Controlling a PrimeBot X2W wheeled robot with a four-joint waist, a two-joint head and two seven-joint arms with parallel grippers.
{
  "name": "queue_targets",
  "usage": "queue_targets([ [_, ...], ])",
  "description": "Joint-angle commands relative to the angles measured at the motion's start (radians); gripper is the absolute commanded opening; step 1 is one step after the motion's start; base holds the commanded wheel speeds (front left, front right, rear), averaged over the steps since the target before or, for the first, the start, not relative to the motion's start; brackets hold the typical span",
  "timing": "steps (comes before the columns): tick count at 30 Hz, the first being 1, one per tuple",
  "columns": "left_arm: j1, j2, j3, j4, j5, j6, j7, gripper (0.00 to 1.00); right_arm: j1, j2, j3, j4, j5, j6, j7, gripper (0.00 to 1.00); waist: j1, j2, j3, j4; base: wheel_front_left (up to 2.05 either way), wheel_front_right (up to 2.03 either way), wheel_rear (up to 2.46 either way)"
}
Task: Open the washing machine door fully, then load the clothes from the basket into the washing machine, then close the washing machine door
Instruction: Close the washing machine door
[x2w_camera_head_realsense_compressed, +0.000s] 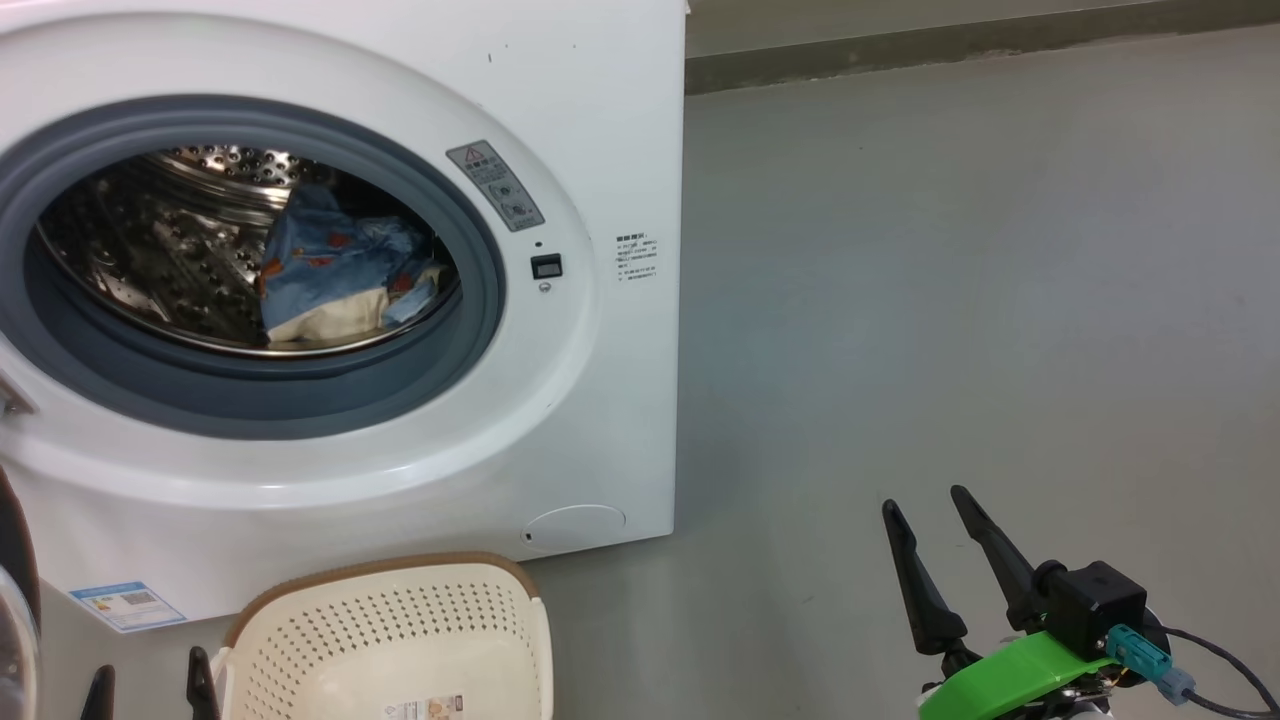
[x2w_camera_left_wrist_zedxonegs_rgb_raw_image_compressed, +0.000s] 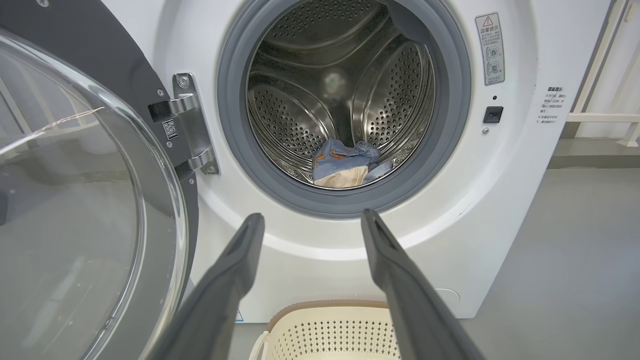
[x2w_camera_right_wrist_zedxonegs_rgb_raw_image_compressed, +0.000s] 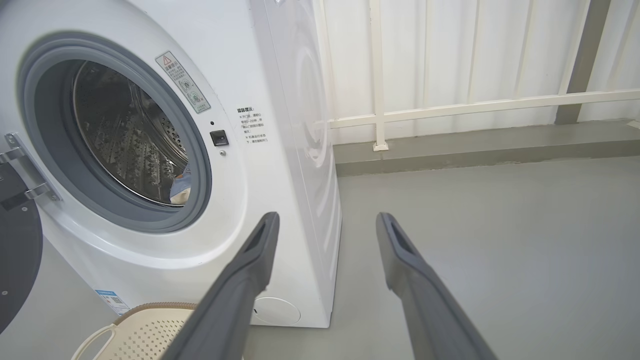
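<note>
The washing machine door (x2w_camera_left_wrist_zedxonegs_rgb_raw_image_compressed: 75, 200) stands open leftward, bowl bulging outward.

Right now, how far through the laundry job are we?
Done: the door stands wide open on its hinge, the clothes lie inside the machine, and what shows of the basket is empty. In hand: nothing; the left gripper and right gripper are both open and empty. Left: closing the door.
</note>
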Motion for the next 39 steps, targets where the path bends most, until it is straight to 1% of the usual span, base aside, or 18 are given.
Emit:
queue_targets([
  [1, -0.011, 0.002, 0.03, -0.031, 0.01, -0.007, -0.005, 1.0, 0.0, 0.001, 0.02, -0.024, -0.011, 0.003, -0.005, 1.0, 0.0, 0.0, 0.0, 0.0, 0.0, 0.0, 0.0],
  [10, -0.012, -0.002, 0.03, -0.034, 0.014, -0.021, -0.005, 1.0, -0.002, 0.001, 0.02, -0.021, -0.005, 0.003, -0.005, 1.0, 0.0, 0.0, -0.003, -0.002, 0.0, 0.0, 0.0],
  [19, -0.012, -0.004, 0.029, -0.023, -0.022, -0.04, -0.005, 1.0, 0.001, 0.001, 0.019, -0.026, -0.001, 0.003, -0.005, 1.0, 0.0, 0.0, -0.003, 0.001, 0.0, 0.0, 0.0],
  [23, -0.013, -0.004, 0.032, -0.017, -0.015, -0.036, -0.005, 1.0, 0.003, 0.001, 0.019, -0.025, -0.001, 0.003, -0.005, 1.0, 0.0, 0.0, -0.005, 0.002, 0.0, 0.0, 0.0],
  [29, -0.022, -0.005, 0.044, -0.009, -0.011, -0.04, -0.005, 1.0, 0.003, 0.001, 0.019, -0.027, -0.002, 0.003, -0.005, 1.0, 0.0, 0.0, -0.003, 0.003, -0.04, 0.04, 0.0],
  [39, -0.036, -0.005, 0.057, -0.001, 0.001, -0.046, -0.005, 1.0, 0.001, 0.001, 0.015, -0.026, 0.001, 0.003, -0.005, 1.0, 0.0, 0.0, 0.001, 0.001, -0.82, 0.82, 0.0],
])
